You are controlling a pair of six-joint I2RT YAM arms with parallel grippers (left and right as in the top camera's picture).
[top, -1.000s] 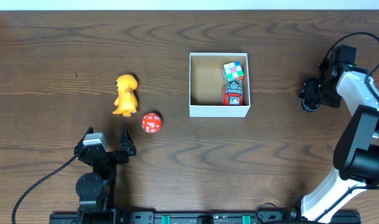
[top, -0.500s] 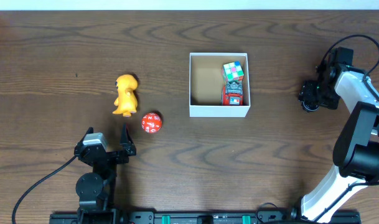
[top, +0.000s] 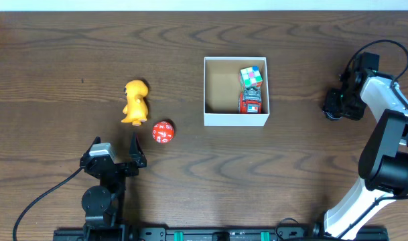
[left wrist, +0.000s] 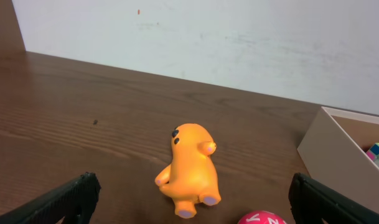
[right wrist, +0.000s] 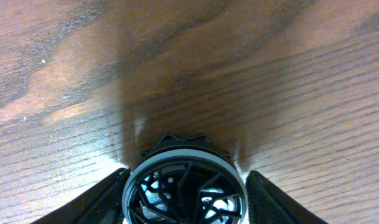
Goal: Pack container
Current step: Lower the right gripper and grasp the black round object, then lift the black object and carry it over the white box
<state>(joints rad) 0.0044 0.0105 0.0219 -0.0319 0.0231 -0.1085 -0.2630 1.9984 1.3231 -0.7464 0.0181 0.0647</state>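
overhead: top-down, far | left wrist: low, level | right wrist: downward, close

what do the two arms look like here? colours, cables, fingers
Left arm: all black, with a grey block on the wrist and a black cable trailing off to the side. The left gripper has black fingers. Right arm: white shells over black joints, with a thin black cable loop above the wrist. The right gripper is black.
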